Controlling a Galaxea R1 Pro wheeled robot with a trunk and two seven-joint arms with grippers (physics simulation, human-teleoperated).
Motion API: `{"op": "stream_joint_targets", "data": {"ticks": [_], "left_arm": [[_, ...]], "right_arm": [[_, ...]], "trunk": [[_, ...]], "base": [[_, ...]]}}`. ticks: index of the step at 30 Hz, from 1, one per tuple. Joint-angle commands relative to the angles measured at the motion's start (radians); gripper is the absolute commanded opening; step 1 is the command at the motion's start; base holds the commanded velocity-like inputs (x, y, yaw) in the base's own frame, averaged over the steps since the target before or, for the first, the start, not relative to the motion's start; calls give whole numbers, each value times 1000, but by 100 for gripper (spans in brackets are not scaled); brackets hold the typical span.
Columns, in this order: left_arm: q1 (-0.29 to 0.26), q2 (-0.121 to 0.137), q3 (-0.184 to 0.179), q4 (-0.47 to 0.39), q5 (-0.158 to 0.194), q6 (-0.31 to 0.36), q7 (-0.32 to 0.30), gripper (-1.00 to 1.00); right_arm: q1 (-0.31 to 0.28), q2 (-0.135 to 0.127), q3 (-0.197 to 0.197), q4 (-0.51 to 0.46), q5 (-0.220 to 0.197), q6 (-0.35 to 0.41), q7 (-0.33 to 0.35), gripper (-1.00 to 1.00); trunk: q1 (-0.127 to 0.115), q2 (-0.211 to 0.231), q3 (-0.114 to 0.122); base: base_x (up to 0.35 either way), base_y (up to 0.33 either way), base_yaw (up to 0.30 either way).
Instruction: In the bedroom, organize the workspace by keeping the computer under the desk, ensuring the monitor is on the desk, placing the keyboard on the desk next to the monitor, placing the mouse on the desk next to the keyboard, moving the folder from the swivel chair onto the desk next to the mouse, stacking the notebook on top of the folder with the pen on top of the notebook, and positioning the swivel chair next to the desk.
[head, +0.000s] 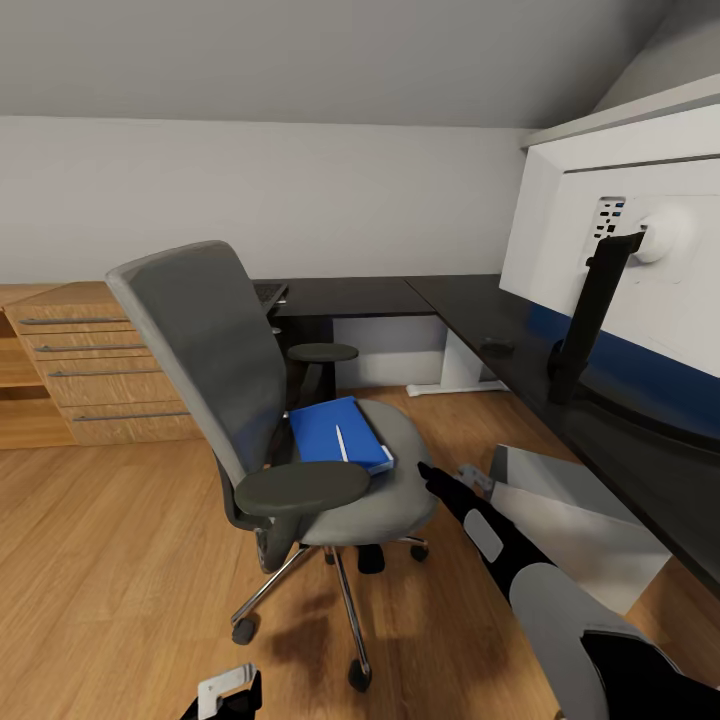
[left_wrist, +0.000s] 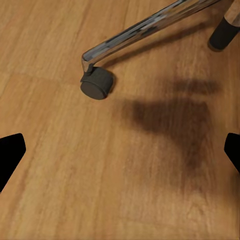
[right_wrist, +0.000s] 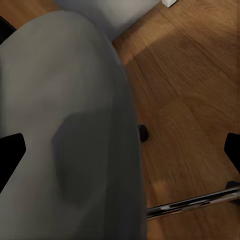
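Reaching toward the swivel chair, the right gripper is spread wide, the blue folder just past it.

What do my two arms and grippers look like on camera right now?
The right arm has glossy black links with pale grey oval panels and a small silver bracket near the wrist. Its right gripper ends in black fingers. In the wrist views, the fingertips are plain black wedges. A silver-and-black piece of the left arm shows.

Right arm stretched forward and up across the head view, its hand at the tip with fingers spread wide apart; left hand low, fingers likewise spread, pointing down.
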Motion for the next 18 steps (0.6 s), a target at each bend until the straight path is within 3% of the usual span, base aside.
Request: {"op": "stream_joint_targets", "data": {"ticks": [1, 18], "left_arm": [[0, -1, -1, 0, 5, -3, 2, 100], [0, -2, -1, 1, 5, -3, 2, 100]], "right_arm": [[-1, 0, -7, 0, -6, 1, 7, 100], [-1, -1, -8, 0, -8, 3, 6, 100]], "trunk": [[0, 0, -1], [0, 0, -1]], "base": [[0, 0, 0], [0, 0, 0]]}}
